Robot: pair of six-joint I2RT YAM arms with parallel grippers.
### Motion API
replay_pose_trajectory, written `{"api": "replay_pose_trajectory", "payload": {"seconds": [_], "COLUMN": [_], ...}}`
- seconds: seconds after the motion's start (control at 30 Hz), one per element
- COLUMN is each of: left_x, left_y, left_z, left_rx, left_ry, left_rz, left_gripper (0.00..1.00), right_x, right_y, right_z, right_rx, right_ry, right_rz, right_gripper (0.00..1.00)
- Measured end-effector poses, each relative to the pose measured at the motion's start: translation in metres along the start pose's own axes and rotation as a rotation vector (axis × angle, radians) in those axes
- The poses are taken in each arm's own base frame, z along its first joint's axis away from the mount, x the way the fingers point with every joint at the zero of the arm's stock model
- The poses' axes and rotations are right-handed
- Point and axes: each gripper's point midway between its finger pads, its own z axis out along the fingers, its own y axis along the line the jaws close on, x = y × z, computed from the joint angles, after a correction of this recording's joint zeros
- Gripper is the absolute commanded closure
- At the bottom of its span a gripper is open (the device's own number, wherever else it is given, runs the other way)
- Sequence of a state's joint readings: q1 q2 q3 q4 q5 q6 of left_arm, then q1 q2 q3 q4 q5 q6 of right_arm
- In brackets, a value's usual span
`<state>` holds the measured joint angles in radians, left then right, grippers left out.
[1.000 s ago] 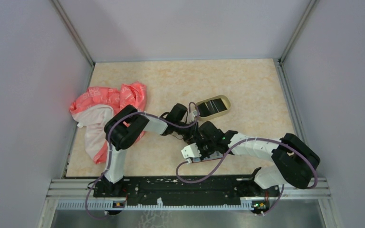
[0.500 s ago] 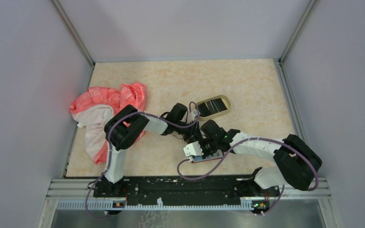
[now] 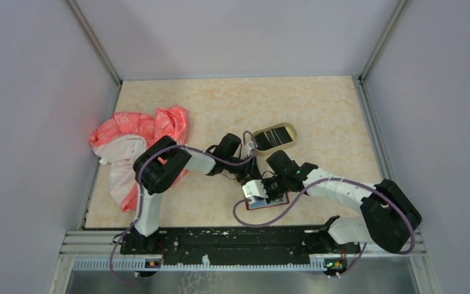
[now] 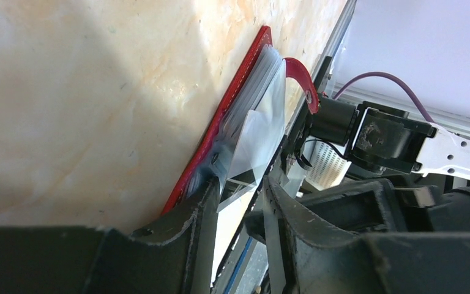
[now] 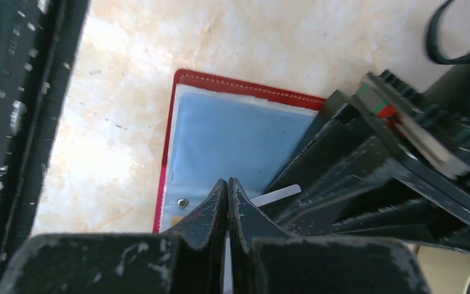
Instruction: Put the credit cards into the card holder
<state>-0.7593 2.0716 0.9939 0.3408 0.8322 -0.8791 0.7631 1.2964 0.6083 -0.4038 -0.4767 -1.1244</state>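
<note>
The red card holder lies open on the table in front of the arms. In the right wrist view a light-blue card sits under its clear sleeve, inside the red border. My right gripper is shut, its tips resting on that sleeve, with nothing visible between them. The left wrist view shows the holder edge-on with its snap tab raised. My left gripper is open at the holder's near end, a clear sleeve edge between its fingers. Dark striped credit cards lie in the tray.
An oval tan tray stands just behind both grippers. A pink and white cloth is heaped at the left wall. Both arms crowd together over the holder, the right wrist almost touching the left one.
The left jaws have spread apart. The right arm has shifted right and a little back, uncovering more of the red holder. The tray and cloth have not moved.
</note>
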Motion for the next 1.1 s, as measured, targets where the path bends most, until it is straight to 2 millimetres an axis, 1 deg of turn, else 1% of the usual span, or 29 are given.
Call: {"api": "replay_pose_trajectory", "payload": {"seconds": [0.13, 0.23, 0.3, 0.43, 0.57, 0.8, 1.1], "left_x": [-0.001, 0.0, 0.0, 0.001, 0.003, 0.007, 0.012], "left_y": [0.001, 0.002, 0.002, 0.002, 0.003, 0.006, 0.006], "left_z": [-0.002, -0.004, -0.006, -0.008, -0.009, -0.012, -0.01], "left_rx": [-0.006, -0.002, 0.007, 0.031, 0.052, 0.075, 0.123], "left_ry": [-0.03, -0.056, -0.075, -0.109, -0.138, -0.171, -0.145], "left_rz": [0.007, 0.012, 0.018, 0.02, 0.007, -0.034, -0.048], "left_gripper": [0.61, 0.61, 0.61, 0.65, 0.73, 0.88, 0.95], "right_x": [-0.017, -0.026, -0.027, -0.02, -0.017, -0.016, -0.014], "right_y": [-0.002, -0.011, -0.016, -0.022, -0.025, -0.026, -0.027], "right_z": [-0.016, -0.03, -0.036, -0.046, -0.049, -0.05, -0.052], "right_rx": [0.012, 0.043, 0.059, 0.087, 0.101, 0.103, 0.111], "right_ry": [-0.109, -0.176, -0.2, -0.224, -0.235, -0.239, -0.242], "right_rz": [0.023, 0.04, 0.055, 0.106, 0.126, 0.137, 0.148], "right_gripper": [0.98, 0.98, 0.98, 0.98, 0.98, 0.98, 0.98]}}
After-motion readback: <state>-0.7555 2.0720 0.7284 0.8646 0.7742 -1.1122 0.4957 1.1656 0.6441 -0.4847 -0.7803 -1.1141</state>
